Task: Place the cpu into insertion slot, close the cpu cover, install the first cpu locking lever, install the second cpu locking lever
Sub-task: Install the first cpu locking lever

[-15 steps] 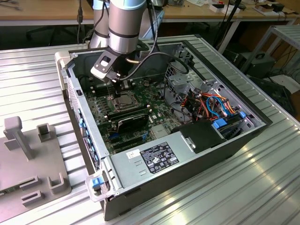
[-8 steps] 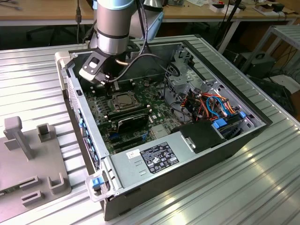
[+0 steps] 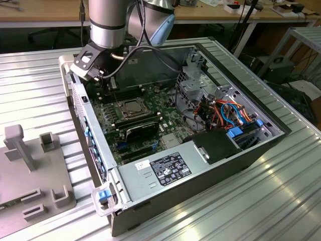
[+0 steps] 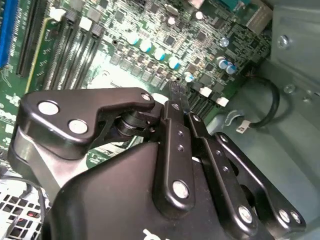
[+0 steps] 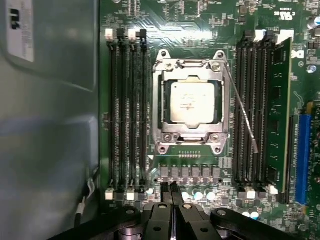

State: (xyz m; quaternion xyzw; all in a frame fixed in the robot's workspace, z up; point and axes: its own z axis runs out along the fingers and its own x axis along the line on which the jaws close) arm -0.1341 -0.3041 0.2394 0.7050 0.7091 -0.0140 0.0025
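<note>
- Two steps look done: cpu [image 5: 192, 102] sits in the insertion slot [image 5: 159, 85], and the cpu cover [image 5: 192, 134] lies flat over its edges.
- One locking lever [image 5: 242, 110] sticks out slanted beside the slot, unlatched; can't tell the other lever's state.
- Claw [image 5: 172, 189] narrow, fingertips nearly touching, empty, hovering near the slot over the motherboard [image 5: 200, 20].

Open air above the cpu cover [image 5: 192, 131]. An unlatched locking lever [image 5: 243, 117] slants along one flank, with an upright memory stick [image 5: 278, 107] beyond it. Low memory slots [image 5: 126, 107] line the opposite flank.
</note>
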